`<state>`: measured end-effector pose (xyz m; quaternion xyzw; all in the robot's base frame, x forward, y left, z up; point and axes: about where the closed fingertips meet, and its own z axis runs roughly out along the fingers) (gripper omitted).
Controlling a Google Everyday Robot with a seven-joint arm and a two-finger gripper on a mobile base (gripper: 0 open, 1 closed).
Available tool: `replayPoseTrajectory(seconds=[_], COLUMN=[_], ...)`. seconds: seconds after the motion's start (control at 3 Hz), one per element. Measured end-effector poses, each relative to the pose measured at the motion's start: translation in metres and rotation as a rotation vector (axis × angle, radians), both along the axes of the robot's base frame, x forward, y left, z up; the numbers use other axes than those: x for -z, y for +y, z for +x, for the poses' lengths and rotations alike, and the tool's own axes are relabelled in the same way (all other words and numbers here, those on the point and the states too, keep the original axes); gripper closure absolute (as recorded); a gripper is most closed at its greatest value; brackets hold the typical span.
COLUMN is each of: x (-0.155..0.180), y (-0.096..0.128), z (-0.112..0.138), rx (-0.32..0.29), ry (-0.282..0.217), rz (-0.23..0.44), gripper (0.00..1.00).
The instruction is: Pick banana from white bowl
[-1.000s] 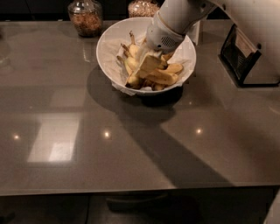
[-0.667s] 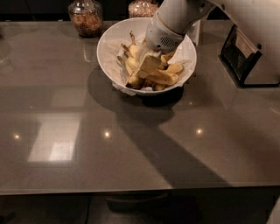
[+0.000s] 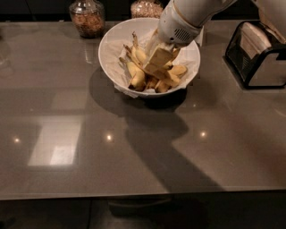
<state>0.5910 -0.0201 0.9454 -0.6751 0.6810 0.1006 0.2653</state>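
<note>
The white bowl [image 3: 111, 42] stands at the back middle of the dark table, lined with crinkled white paper. Several yellow bananas [image 3: 137, 76] lie in it, with stems pointing up and left. My gripper [image 3: 157, 61] reaches down from the upper right on the white arm [image 3: 187, 18] and sits inside the bowl, in the middle of the bananas and touching them. Its tan end covers part of the pile. A banana [image 3: 178, 69] lies just right of it.
Two glass jars stand behind the bowl, one with brown contents [image 3: 88, 18] at the left and one [image 3: 145, 8] behind the rim. A black wire holder [image 3: 259, 53] with napkins stands at the right. The grey table [image 3: 89, 147] stretches toward the front.
</note>
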Motion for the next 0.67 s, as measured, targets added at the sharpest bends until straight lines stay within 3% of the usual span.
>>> replayPoseTrajectory(seconds=[0.33,0.67], x=[-0.029,-0.052], y=[-0.015,-0.034], z=[-0.011,-0.028], rx=[0.032,0.071], ry=[-0.027,-0.024], rz=[0.092,0.184], gripper=[1.0,1.0])
